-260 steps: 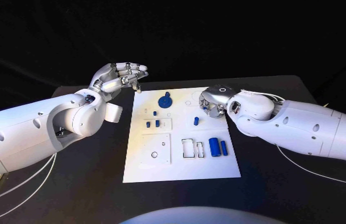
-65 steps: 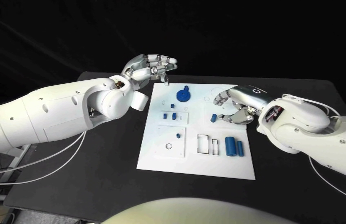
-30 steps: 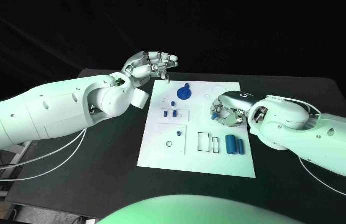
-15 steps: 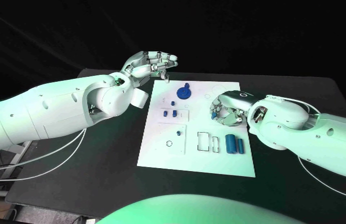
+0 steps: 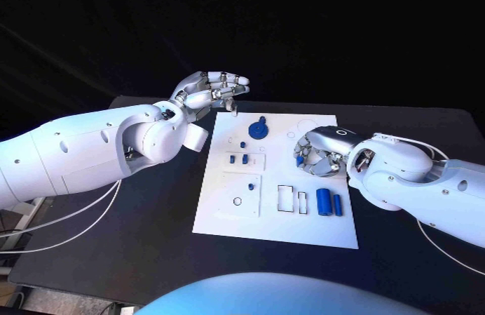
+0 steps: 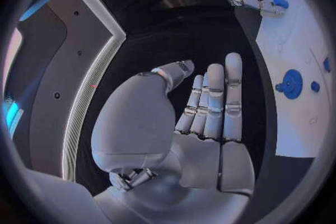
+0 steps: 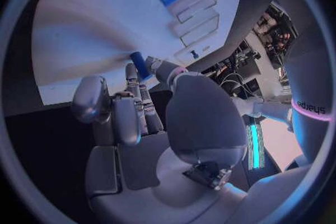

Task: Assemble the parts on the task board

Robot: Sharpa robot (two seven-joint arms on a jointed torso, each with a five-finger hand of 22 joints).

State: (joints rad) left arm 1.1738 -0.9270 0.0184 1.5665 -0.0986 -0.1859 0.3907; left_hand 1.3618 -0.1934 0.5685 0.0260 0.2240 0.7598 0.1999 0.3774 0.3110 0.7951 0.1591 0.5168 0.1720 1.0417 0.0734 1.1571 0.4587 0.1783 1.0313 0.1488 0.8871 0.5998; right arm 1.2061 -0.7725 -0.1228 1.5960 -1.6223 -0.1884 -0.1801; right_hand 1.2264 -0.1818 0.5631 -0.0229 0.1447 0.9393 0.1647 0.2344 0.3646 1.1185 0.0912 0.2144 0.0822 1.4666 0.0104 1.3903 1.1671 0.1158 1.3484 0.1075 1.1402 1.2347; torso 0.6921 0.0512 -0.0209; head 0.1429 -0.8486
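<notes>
Blue peg [image 5: 300,158] pinched in right hand [image 5: 320,153] fingers, low over board [image 5: 253,213] mid-right, prob. to seat it. Left hand [image 5: 209,90] up past far corner, fingers extended, empty, out of way.

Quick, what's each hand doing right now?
Left hand: holds nothing, fingers extended together, raised past the board's far corner.
Right hand: pinching a small blue part over the board.

A black table [image 5: 132,238] carries the white task board [image 5: 228,217] at its middle.
</notes>
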